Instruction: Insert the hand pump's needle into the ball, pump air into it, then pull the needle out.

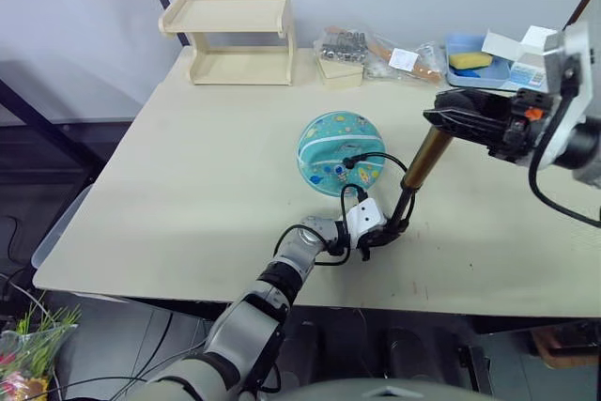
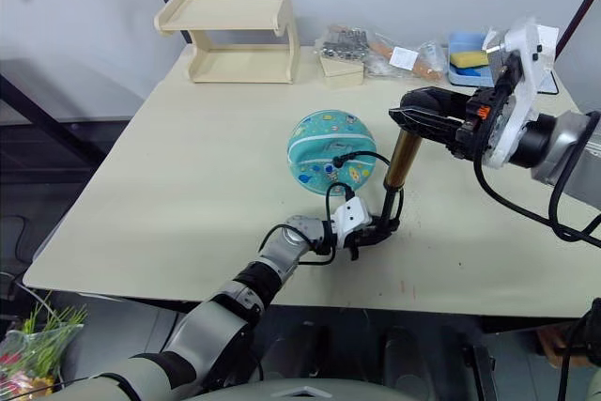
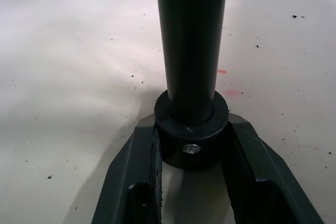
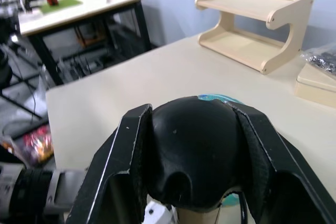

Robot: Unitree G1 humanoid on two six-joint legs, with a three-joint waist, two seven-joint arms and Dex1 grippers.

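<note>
On the pale surface (image 1: 188,185), the wooden shelf (image 1: 235,37) stands at the far edge, well behind and to the left of the ball (image 1: 340,152). The ball sits near the middle of the surface, its teal dome upward. Just in front of the ball and a little to its right, the left gripper (image 1: 383,232) lies low on the surface with its fingers (image 3: 247,171) clamped on the black base of the hand pump (image 1: 424,161), which stands tilted just right of the ball. A thin black hose (image 1: 371,159) loops from the pump's base up onto the ball; the needle is too small to make out. Right of the ball and raised, the right gripper (image 1: 449,117) has its fingers (image 4: 126,156) clamped on the pump's black handle.
</note>
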